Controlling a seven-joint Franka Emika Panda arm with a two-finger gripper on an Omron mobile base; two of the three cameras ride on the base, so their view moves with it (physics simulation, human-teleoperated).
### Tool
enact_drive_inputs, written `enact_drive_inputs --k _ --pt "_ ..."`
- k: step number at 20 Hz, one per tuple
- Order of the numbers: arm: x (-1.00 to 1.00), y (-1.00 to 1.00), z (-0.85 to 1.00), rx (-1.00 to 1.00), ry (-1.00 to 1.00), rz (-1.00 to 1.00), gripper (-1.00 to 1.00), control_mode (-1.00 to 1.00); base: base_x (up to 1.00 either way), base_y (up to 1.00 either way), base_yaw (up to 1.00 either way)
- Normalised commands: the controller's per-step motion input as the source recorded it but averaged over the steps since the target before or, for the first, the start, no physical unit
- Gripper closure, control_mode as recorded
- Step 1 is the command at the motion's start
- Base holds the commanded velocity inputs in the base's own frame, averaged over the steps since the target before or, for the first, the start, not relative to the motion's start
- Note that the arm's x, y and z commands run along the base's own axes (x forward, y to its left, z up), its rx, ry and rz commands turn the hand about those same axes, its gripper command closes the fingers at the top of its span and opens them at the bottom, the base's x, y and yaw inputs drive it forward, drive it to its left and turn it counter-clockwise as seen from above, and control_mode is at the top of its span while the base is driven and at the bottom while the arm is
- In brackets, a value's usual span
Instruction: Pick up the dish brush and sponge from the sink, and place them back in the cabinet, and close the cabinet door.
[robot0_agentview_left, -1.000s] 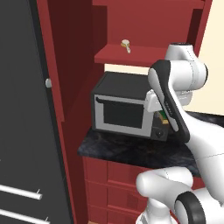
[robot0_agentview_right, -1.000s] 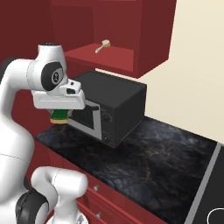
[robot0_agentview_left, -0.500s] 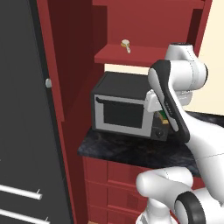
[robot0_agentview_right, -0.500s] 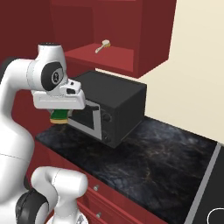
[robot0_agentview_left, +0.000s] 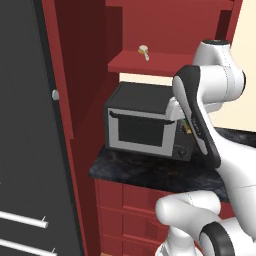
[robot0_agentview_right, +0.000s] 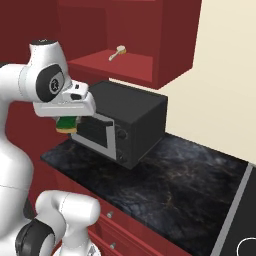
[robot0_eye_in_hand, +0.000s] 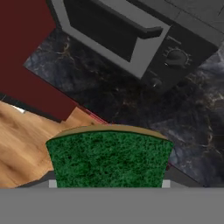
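Cream-headed, tan-handled dish brush (robot0_agentview_right: 118, 52) already on red cabinet shelf (robot0_agentview_right: 127, 67). Gripper (robot0_agentview_right: 67, 125) clamped on dark green sponge (robot0_eye_in_hand: 109, 159) beside black toaster oven (robot0_agentview_right: 125, 125). Next: lift to shelf, release.

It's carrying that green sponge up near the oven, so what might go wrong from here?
1. The sponge hangs in the gripper close to the toaster oven; lifting it could clip the oven top or the shelf edge.
2. The dish brush already lies on the cabinet shelf; the sponge could knock it off.
3. The soft sponge may slip from the jaws.
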Motion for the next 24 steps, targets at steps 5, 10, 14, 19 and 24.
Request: enact_drive_inputs --k 5,10,14,19,24 --pt "0.0 0.0 0.39 -0.04 -0.16 -0.11 1.0 -1.0 0.0 0.0 0.0" --pt "0.01 0.0 0.34 -0.01 -0.15 -0.15 1.0 -1.0 0.0 0.0 0.0" --pt "0.09 0.0 0.32 0.0 -0.16 -0.15 1.0 -1.0 0.0 0.0 0.0" --pt "0.13 0.0 0.28 0.0 -0.19 -0.1 1.0 -1.0 0.0 0.0 0.0" --pt "0.15 0.0 0.18 0.0 -0.22 -0.09 1.0 -1.0 0.0 0.0 0.0"
